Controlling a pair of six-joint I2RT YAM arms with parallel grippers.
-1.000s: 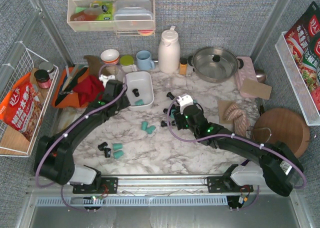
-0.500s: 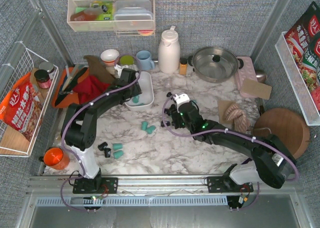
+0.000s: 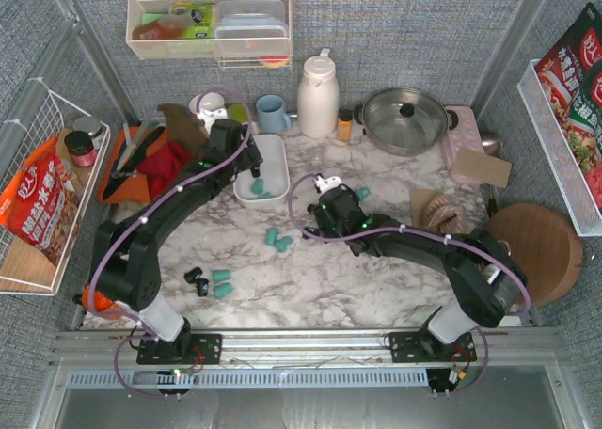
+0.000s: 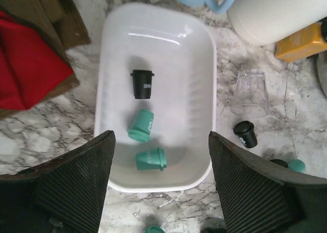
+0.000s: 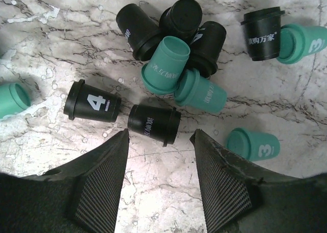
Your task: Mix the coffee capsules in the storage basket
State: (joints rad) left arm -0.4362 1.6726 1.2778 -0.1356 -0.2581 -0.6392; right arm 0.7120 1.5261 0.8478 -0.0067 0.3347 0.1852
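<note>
We are judging this as the gathering step: most of the coffee capsules are lying loose on the marble tabletop, and only three are sitting in the basket. Nearest to us, a small black-and-teal group is lying with open marble all around it. Farther in, the right gripper is hovering with its jaws spread and nothing between them, above a heap of pods that are touching one another. A black capsule is lying on its side just ahead of the gap, so the next move is calling for a straight descent and a close on that one without nudging its neighbours. Beyond, the left gripper is hanging spread and empty above the white storage basket, which is holding one black and two teal pods. A clear glass is standing just beside the basket's right wall, a red cloth is lying near its left, and a blue mug is standing at its far end.
</note>
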